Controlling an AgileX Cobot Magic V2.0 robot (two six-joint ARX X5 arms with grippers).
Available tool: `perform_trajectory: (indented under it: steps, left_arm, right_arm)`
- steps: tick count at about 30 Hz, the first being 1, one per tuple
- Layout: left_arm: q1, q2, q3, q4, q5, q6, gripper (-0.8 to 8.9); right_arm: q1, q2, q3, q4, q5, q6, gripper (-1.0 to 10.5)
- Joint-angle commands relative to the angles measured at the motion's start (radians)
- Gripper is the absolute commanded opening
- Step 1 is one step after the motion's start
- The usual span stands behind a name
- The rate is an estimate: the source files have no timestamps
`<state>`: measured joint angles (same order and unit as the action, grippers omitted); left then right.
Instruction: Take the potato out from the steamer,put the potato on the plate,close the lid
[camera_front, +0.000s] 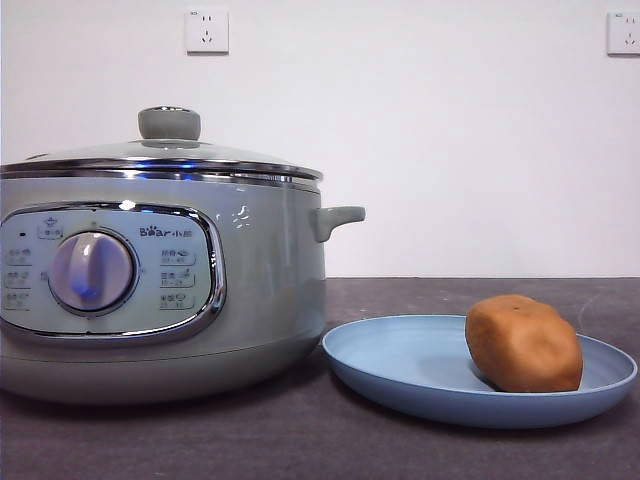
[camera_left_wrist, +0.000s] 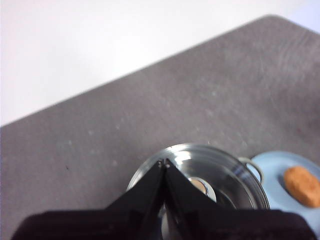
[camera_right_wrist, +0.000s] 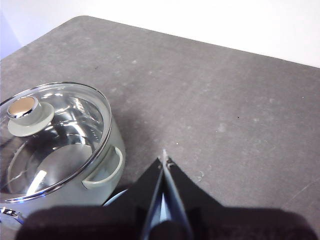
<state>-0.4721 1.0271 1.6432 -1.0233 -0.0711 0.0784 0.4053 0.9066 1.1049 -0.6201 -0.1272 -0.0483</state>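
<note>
Lid (camera_front: 165, 150) on steamer (camera_front: 160, 290); potato (camera_front: 523, 343) on plate (camera_front: 400, 365) just right.

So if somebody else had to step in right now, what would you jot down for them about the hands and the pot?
Left hand: shut, holding nothing, up above the steamer.
Right hand: shut, holding nothing, above the table beside the steamer.
Potato: lying on the plate, right of the steamer.
Lid: sitting on the steamer.
Done: potato out and plated, lid closed.
Left: nothing that shows.

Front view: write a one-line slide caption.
Potato rests on the blue plate beside the steamer, glass lid closed.
</note>
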Motion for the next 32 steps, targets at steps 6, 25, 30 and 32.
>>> perform_trajectory:
  steps: [6, 25, 30, 32]
  left_arm:
    - [0.142, -0.14, -0.084, 0.226, 0.128, -0.001, -0.04]
    - [0.373, -0.712, -1.243, 1.065, 0.181, -0.115, -0.04]
    - [0.421, -0.862, -1.457, 1.092, 0.177, -0.188, -0.04]
    - [0.435, -0.908, -1.519, 1.096, 0.176, -0.202, -0.04]
  right_arm:
    - [0.0, 0.0, 0.003, 0.006, 0.003, 0.006, 0.0]
    - [0.0, 0.0, 0.003, 0.005, 0.003, 0.006, 0.0]
    - [0.0, 0.0, 0.003, 0.006, 0.003, 0.006, 0.0]
    - [0.0, 0.0, 0.003, 0.006, 0.003, 0.006, 0.0]
